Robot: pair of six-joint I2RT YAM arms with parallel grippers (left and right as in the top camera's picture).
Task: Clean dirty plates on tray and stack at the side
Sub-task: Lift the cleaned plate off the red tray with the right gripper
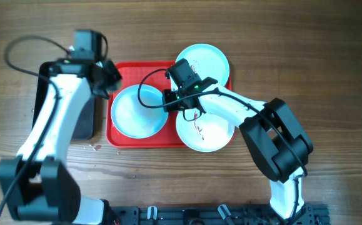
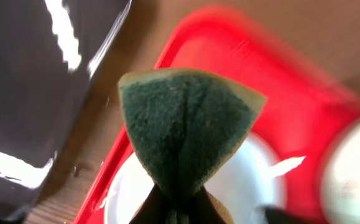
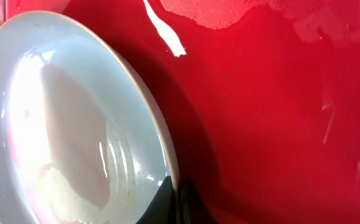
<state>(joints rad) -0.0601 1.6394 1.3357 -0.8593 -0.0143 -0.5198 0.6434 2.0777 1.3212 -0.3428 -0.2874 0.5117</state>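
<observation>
The left gripper (image 1: 107, 80) hangs over the top-left corner of the red tray (image 1: 121, 136), just beside the black tray (image 1: 85, 122). Its wrist camera shows what the overhead view cannot: the fingers (image 2: 143, 215) are pinched hard on the bottom of a sponge (image 2: 186, 124), green scouring face toward the lens with a thin yellow edge. The sponge bulges out above the pinch and stands over the rim of the left plate (image 1: 137, 112).

That plate lies flat in the left half of the red tray and looks clean and glossy (the right wrist view shows only a wet sheen on it, no red marks).

The right gripper (image 1: 179, 103) sits at the plate's right edge. In its own camera the dark fingertips (image 3: 192, 208) are close together right at the rim, one side over the plate and one over the tray. Whether they actually grip the rim I cannot tell.

Only the overhead view shows the other two plates clearly. The far plate (image 1: 209, 59) lies at the tray's top-right corner and the near plate (image 1: 211, 134) hangs over its lower-right edge. Both carry thin dark-red smears.
</observation>
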